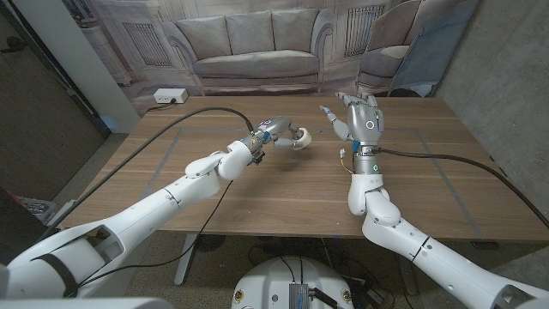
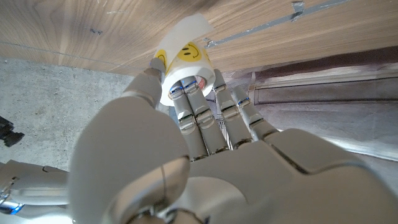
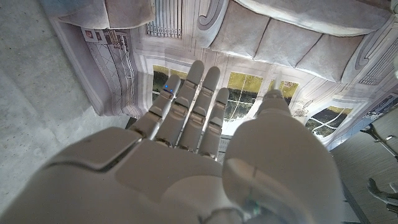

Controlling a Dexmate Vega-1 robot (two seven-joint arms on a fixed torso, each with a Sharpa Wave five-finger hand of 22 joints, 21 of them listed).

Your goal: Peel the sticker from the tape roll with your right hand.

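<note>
Wooden table (image 1: 283, 193), my two arms reaching in from near corners. My left hand (image 1: 273, 133) held above table's middle, two fingers (image 2: 200, 106) inside white tape roll's hole, thumb on its outside (grip plain in left wrist view). Yellow smiley sticker (image 2: 188, 53) on roll's outer face, white tab of tape sticking up past it. My right hand (image 1: 364, 120) raised upright just right of roll, apart from it, fingers (image 3: 186, 106) spread and straight, holding nothing. Far beyond table: backdrop picturing grey sofa (image 1: 255, 53).
</note>
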